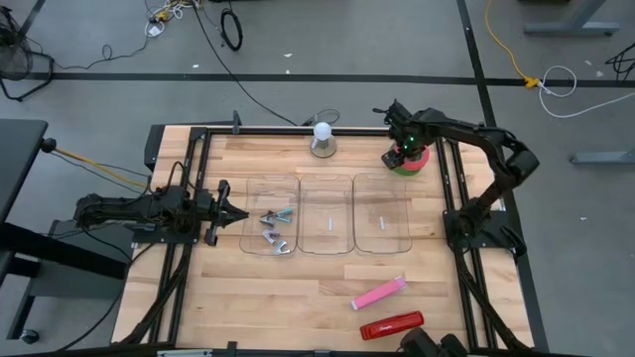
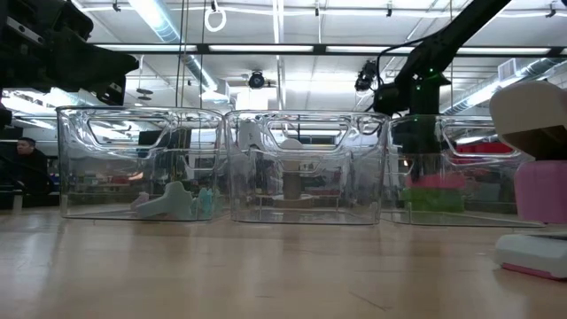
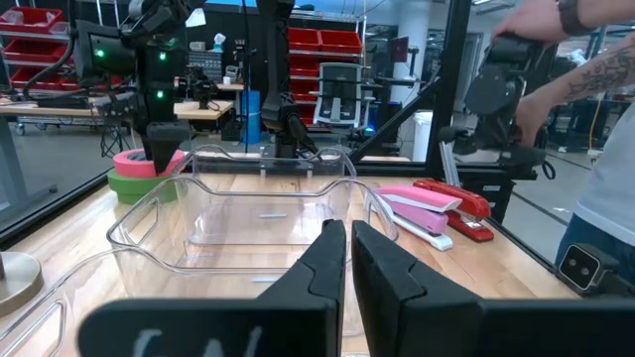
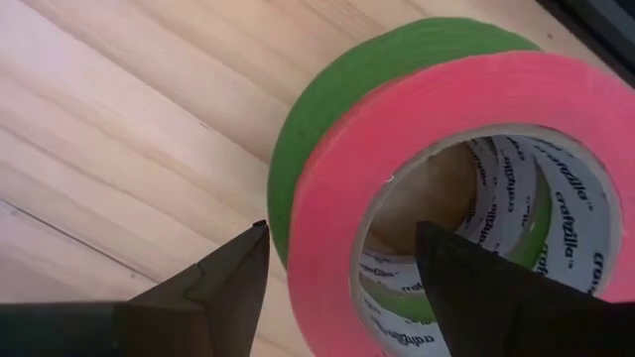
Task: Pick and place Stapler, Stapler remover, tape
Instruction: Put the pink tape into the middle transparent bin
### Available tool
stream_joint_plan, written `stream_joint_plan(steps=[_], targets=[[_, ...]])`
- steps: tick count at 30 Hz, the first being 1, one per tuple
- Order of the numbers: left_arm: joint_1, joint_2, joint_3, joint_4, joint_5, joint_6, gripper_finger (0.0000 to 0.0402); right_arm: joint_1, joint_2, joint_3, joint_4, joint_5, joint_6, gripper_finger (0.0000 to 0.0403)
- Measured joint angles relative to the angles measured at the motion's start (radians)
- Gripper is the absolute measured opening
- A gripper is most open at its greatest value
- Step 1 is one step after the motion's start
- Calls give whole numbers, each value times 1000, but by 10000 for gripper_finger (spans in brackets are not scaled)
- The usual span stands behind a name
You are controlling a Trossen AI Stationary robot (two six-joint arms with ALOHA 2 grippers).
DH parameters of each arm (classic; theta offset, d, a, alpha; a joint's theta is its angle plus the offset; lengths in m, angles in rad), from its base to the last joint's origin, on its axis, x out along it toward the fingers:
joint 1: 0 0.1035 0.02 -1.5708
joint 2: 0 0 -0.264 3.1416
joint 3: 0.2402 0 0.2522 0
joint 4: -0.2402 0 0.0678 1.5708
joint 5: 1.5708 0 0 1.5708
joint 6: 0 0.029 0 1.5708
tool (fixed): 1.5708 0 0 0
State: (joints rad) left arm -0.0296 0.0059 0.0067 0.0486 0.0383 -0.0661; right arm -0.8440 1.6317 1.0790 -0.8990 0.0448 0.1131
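- Two arms work the counter: the left gripper (image 1: 235, 212) is raised by the left edge, its fingers (image 3: 327, 260) pressed nearly together and pointing at the bins, holding nothing.
- Three clear bins (image 1: 326, 214) sit side by side across the middle of the counter; the leftmost bin (image 1: 271, 214) holds a few small metal-and-teal pieces, which I cannot identify for certain.
- One white ball on a grey base (image 1: 322, 138) stands at the far edge, behind the bins.
- One tape (image 1: 407, 162) lies flat near the far right corner, its hole facing up: a pink roll stacked on a green one. The inner core reads "craftzilla" in the right wrist view.
- One right gripper (image 1: 402, 149) hangs directly over the tape, fingers (image 4: 223, 283) spread, one outside the roll's wall and the other over the core, not pinching it.
- One pink stapler (image 1: 378, 294) lies near the front right, long axis slanting towards the far right.
- One red stapler (image 1: 391, 325) lies at the front edge, long axis along that edge.
- One person's hand (image 3: 541, 59) shows beyond the counter in the left wrist view.
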Motion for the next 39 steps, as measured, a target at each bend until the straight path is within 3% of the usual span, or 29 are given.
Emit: stream_joint_plan(steps=[6,26,39], targets=[[0,0,0,0,0,0,25,0,4,0,22,0,-17,239],[0,0,0,0,0,0,25,-1,4,0,22,-2,-17,115],[0,0,0,0,0,0,25,-1,4,0,19,0,-18,97]])
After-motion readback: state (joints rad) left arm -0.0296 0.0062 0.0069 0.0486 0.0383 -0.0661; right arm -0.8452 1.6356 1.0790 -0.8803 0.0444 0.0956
